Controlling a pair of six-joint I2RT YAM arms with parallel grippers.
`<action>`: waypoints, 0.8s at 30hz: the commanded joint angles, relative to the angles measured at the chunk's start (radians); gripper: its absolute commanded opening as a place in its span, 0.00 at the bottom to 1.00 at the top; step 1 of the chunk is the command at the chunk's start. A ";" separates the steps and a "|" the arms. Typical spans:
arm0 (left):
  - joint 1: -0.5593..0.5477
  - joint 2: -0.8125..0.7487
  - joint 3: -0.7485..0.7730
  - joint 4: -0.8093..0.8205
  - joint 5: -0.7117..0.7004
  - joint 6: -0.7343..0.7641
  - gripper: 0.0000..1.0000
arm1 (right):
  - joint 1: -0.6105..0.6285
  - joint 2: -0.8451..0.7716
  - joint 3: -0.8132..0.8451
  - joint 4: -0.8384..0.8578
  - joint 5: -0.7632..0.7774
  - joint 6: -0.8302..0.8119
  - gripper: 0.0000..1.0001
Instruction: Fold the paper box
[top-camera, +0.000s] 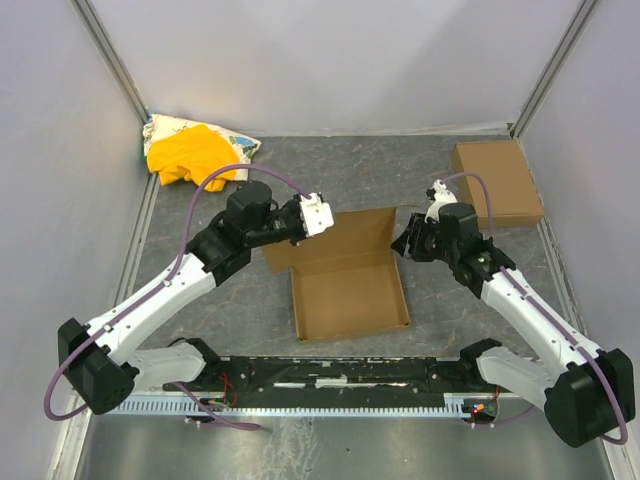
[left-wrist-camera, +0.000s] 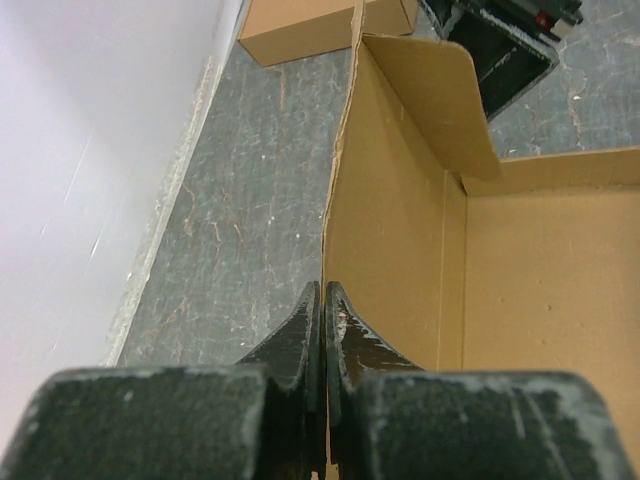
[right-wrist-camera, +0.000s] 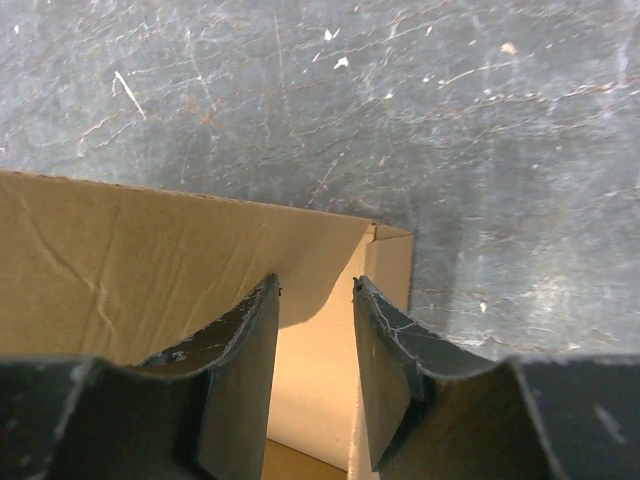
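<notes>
The paper box (top-camera: 348, 285) lies in the middle of the table as a shallow brown tray, with its back panel (top-camera: 335, 235) standing up. My left gripper (top-camera: 322, 220) is shut on the top edge of that panel. In the left wrist view the black fingertips (left-wrist-camera: 325, 300) pinch the thin cardboard edge, and the paper box's inside (left-wrist-camera: 540, 290) lies to the right. My right gripper (top-camera: 406, 240) is at the box's back right corner. Its jaws (right-wrist-camera: 315, 290) stand apart over the corner tab (right-wrist-camera: 390, 265), with lit cardboard showing in the gap.
A smaller ready-folded brown box (top-camera: 497, 182) sits at the back right, also seen as the small box (left-wrist-camera: 320, 25) in the left wrist view. A yellow cloth (top-camera: 190, 155) on a printed white bag lies at the back left. Grey walls enclose the table.
</notes>
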 joint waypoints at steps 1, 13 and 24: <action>-0.027 0.001 0.004 0.092 -0.001 -0.057 0.03 | 0.002 0.007 -0.061 0.145 -0.112 0.061 0.43; -0.095 -0.047 -0.048 0.036 -0.030 -0.055 0.03 | 0.003 -0.131 -0.155 0.053 0.081 0.050 0.41; -0.149 -0.067 -0.074 -0.019 -0.057 -0.054 0.03 | 0.002 -0.389 -0.134 -0.227 0.182 0.028 0.47</action>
